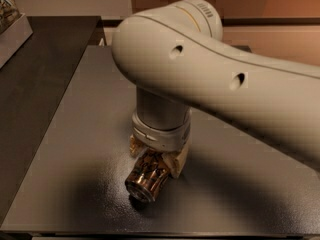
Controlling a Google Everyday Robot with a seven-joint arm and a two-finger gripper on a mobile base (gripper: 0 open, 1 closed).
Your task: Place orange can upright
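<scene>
Sweeping in from the right edge, the cream arm (215,79) fills most of the view and turns down near the middle into a round wrist. Below it lies the grey surface (75,149), speckled and dimly lit, with the arm's shadow pooled across its near part. A darker counter (45,84) runs along the left side, and a pale box (12,34) sits on it at the top left corner. Under the wrist, the gripper (157,155) points down toward the near middle of the surface. Its tan jaws are closing on the can (146,178), one on each side of the can's far part. The can is on its side, not upright: one end faces the near left, in its own shadow. Whether that end touches the surface cannot be told.
</scene>
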